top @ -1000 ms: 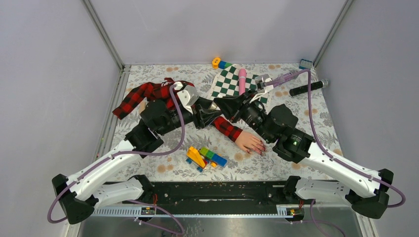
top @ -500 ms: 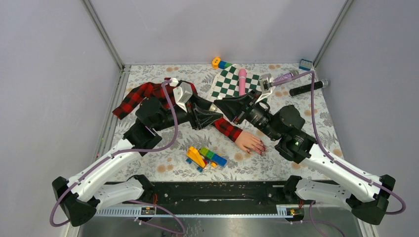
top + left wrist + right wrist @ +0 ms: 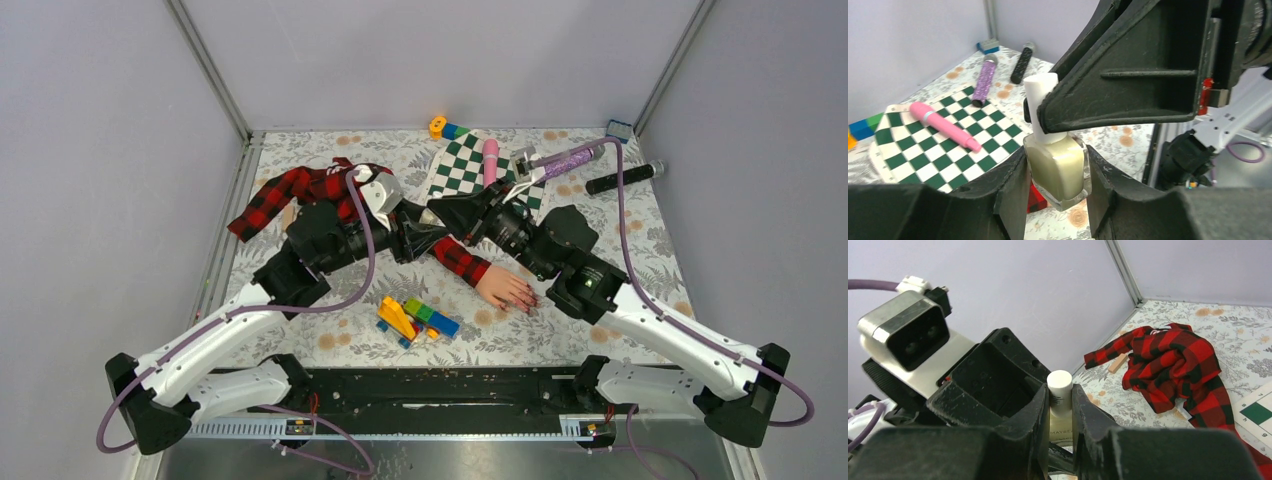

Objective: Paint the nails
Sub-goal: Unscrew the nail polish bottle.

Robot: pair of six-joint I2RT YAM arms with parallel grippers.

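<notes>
A pale yellowish polish bottle point(image 3: 1058, 170) is held between the fingers of my left gripper point(image 3: 1055, 165), which is shut on its glass body. My right gripper point(image 3: 1060, 400) is shut on the bottle's white cap point(image 3: 1059, 382). In the top view the two grippers meet nose to nose, left gripper point(image 3: 418, 234) and right gripper point(image 3: 447, 214), above the red-black plaid sleeve point(image 3: 460, 260). The pale pink mannequin hand point(image 3: 503, 288) lies on the mat under my right arm, with its dark-red nails point(image 3: 527, 303) pointing right. Neither gripper touches the hand.
A green-white checkered board point(image 3: 462, 170) carries a pink tube point(image 3: 490, 160). A purple glitter stick point(image 3: 570, 160) and a black stick point(image 3: 625, 178) lie at the back right. Toy bricks point(image 3: 415, 318) sit near the front. A plaid shirt point(image 3: 300, 190) is bunched at left.
Both grippers, joined at the bottle, swayed slightly right and came back to about the same spot. Both grips look unchanged.
</notes>
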